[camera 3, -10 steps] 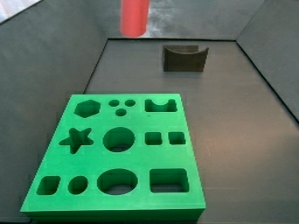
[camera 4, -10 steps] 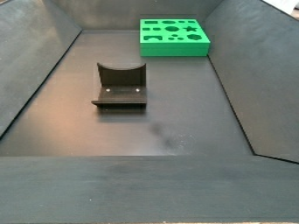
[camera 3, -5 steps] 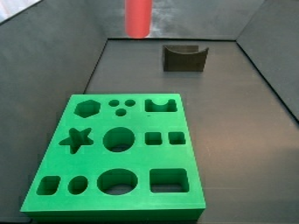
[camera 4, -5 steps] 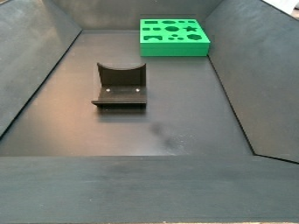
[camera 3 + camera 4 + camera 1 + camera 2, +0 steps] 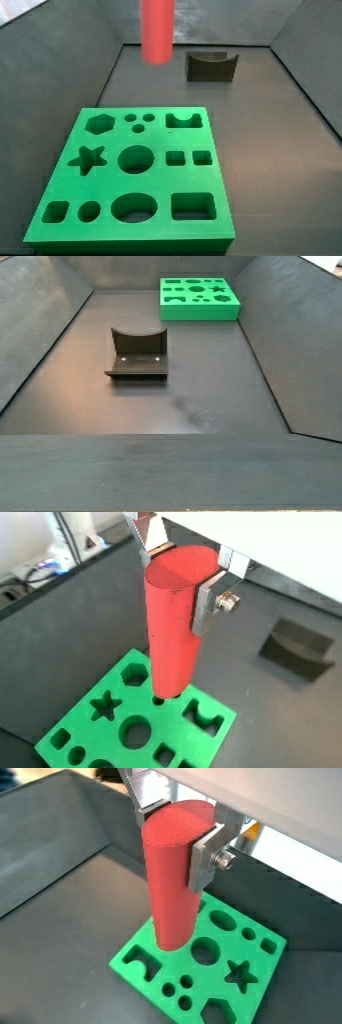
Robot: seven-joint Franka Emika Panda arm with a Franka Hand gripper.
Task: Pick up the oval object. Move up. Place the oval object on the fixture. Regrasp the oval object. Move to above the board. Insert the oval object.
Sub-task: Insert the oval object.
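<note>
In both wrist views the gripper (image 5: 185, 574) clamped the peg (image 5: 173, 622) upright between its fingers (image 5: 214, 597), high above the board (image 5: 110, 721) (the fixture (image 5: 299, 650) sat apart on the floor). In a side view the peg (image 5: 158, 30) hung above the floor beyond the board (image 5: 131, 180), beside the fixture (image 5: 210, 66). In a side view only the fixture (image 5: 136, 353) and board (image 5: 199, 299) showed, well apart.

Gripper (image 5: 181, 557) pointing down, silver fingers (image 5: 203, 856) apparently clamped on the oval object (image 5: 171, 627)
</note>
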